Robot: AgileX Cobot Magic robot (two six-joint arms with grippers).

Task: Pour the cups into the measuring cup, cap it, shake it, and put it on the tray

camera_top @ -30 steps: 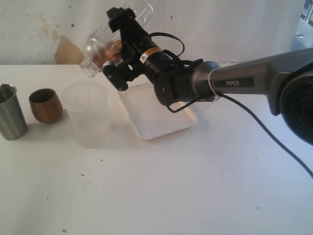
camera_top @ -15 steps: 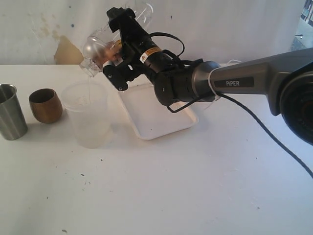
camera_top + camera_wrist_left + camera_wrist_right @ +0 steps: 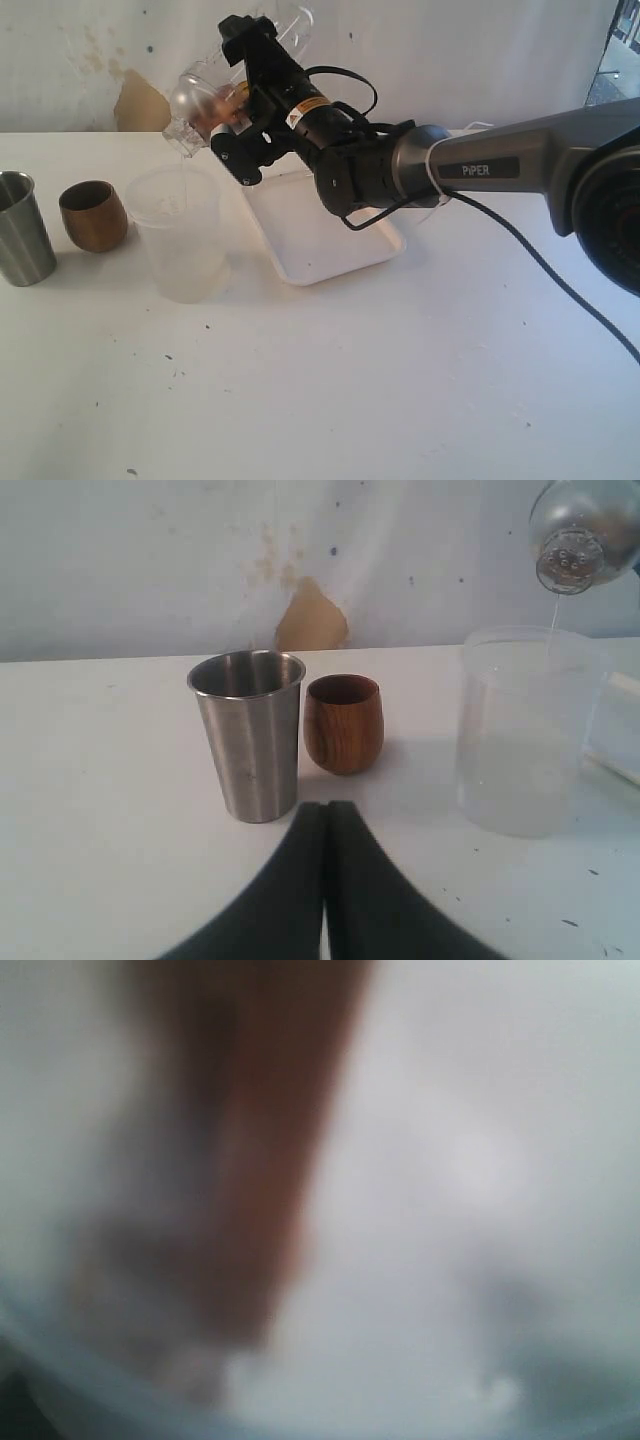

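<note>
Clear plastic, the measuring cup (image 3: 183, 100) hangs tilted in the right gripper's (image 3: 218, 112) clamp, trickling into the frosted tub (image 3: 185, 250) beside the tray (image 3: 330, 240), so pouring looks under way; next it needs righting, while the left gripper (image 3: 325, 815), pinched together empty, faces the tumbler (image 3: 250, 735) and wooden cup (image 3: 343, 723).

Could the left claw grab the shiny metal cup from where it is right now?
Probably yes. The metal cup stands upright straight ahead of the left gripper, with only bare table between them. Its jaws are shut, so they would need to open first, and the wooden cup sits close beside.
</note>
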